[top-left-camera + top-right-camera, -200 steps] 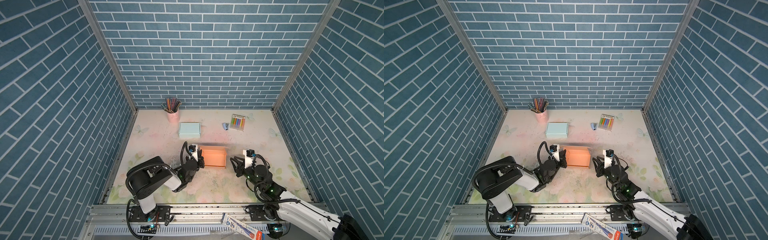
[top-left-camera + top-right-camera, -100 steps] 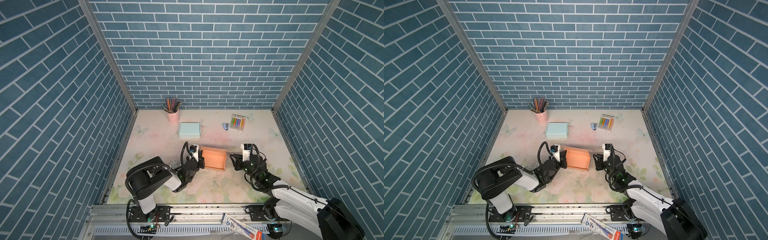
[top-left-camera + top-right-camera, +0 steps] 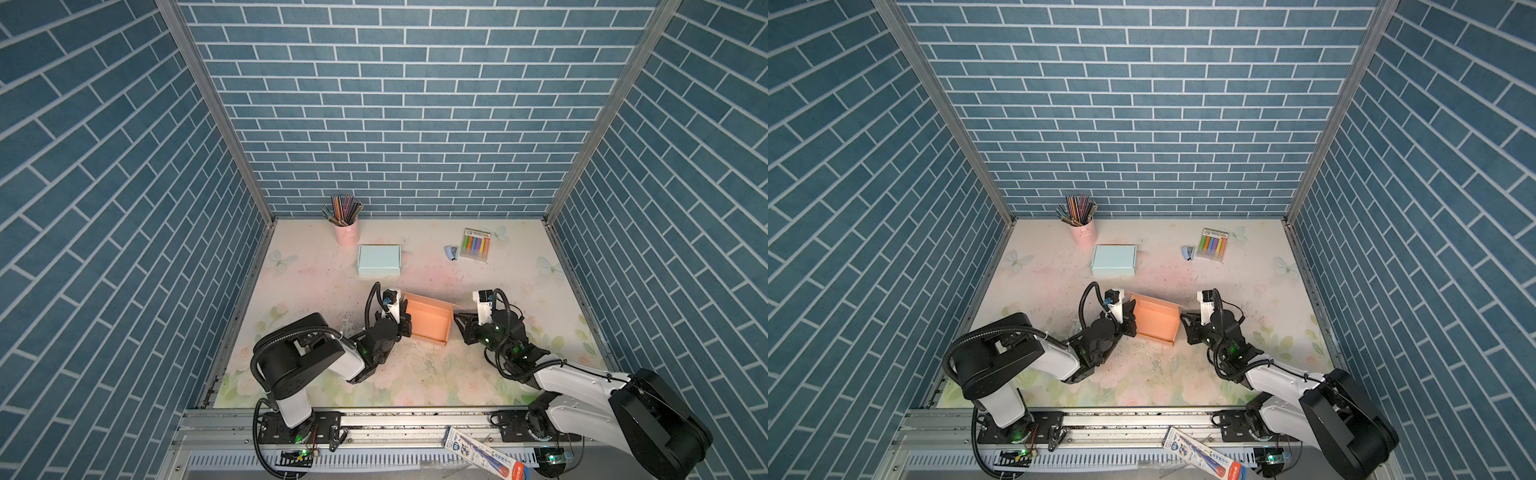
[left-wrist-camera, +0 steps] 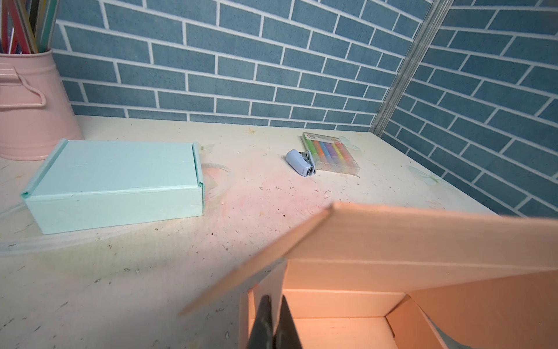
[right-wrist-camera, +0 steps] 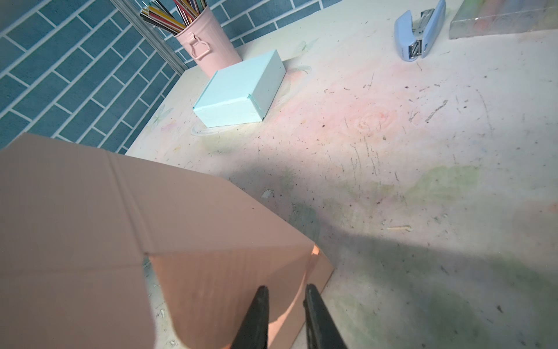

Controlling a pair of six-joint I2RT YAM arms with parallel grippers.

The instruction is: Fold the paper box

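The orange paper box (image 3: 428,322) (image 3: 1156,318) lies mid-table with its lid standing open at the back of the tray. My left gripper (image 3: 405,322) (image 3: 1133,320) is shut on the box's left side wall; in the left wrist view the fingertips (image 4: 273,299) pinch that thin wall under the slanting lid (image 4: 422,238). At the box's right side, my right gripper (image 3: 457,322) (image 3: 1185,322) is partly open. In the right wrist view its jaws (image 5: 286,288) stand apart either side of the curved edge of the side flap (image 5: 229,290).
A closed light blue box (image 3: 379,259) sits behind the orange one. A pink cup of pencils (image 3: 347,230) stands at the back left. A small blue stapler (image 3: 453,252) and a pack of coloured markers (image 3: 476,244) lie at the back right.
My right gripper has moved down and closer to the box's right side, and its jaws have narrowed. The box has turned slightly. The left gripper has kept its hold.
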